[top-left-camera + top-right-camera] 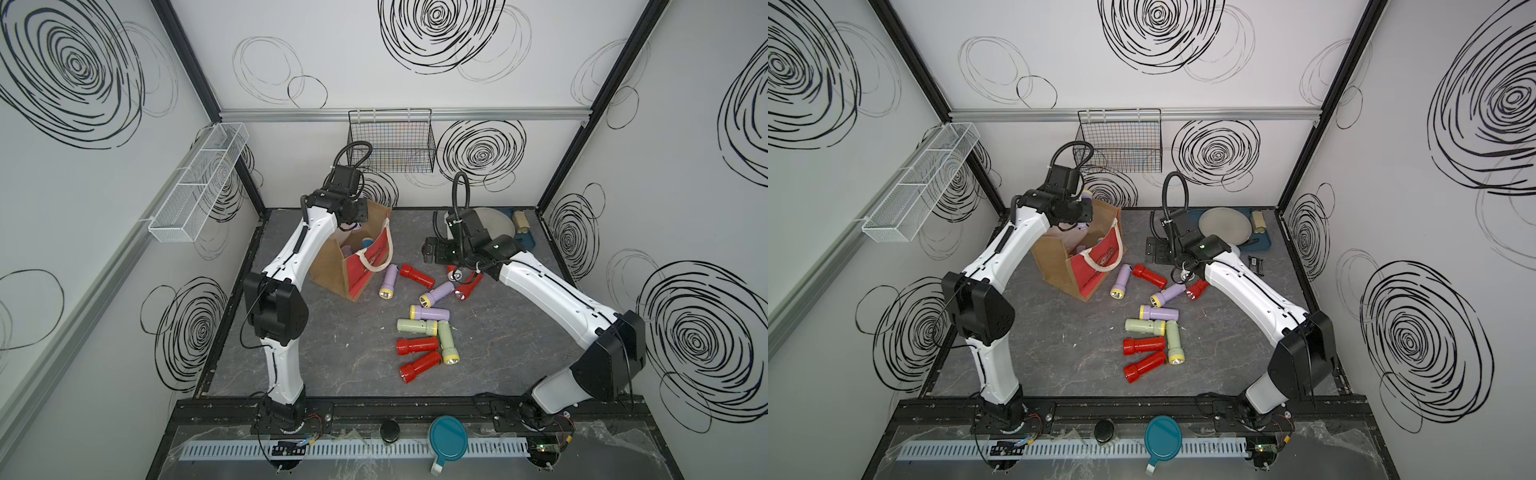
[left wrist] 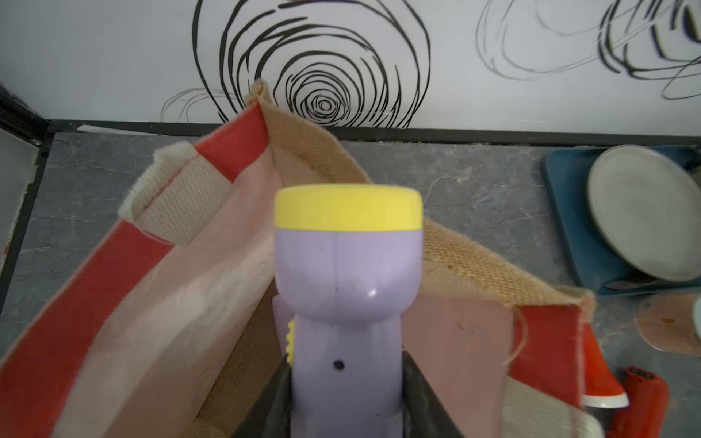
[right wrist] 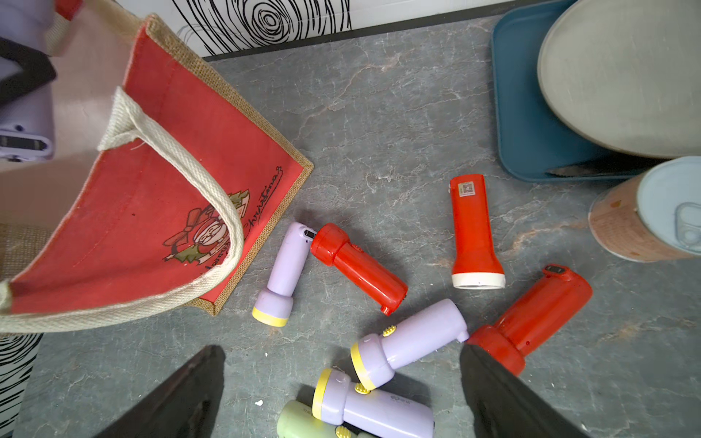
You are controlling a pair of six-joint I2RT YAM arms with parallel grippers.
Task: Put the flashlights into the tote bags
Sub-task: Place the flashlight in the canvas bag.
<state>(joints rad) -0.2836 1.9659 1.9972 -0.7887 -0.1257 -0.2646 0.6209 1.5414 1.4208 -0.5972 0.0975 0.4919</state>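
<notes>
Your left end effector [image 2: 343, 402] is clamped on the handle of a lilac flashlight [image 2: 347, 265]. The flashlight's yellow head points forward over the open mouth of the jute tote bag [image 2: 227, 151]. Gripping the slim handle likely leaves the flared head free to go in first. The bag stands with its mouth spread, so a release here should drop the flashlight onto the pale lining.

Your right end effector [image 3: 341, 356] hovers with jaws spread wide and empty above the loose flashlights [image 1: 430, 312] on the worktop [image 1: 332, 365], apparently placed for the next pick. About ten lie there, near the bag's red panel, several touching.

The left wrist view alone shows the grip plainly; in both top views the left arm hides most of it. The right wrist view reveals a red flashlight with a white head [image 3: 476, 231], which the right arm mostly covers from above. Only a top view shows a blue flashlight [image 1: 368, 242] already inside the bag.
</notes>
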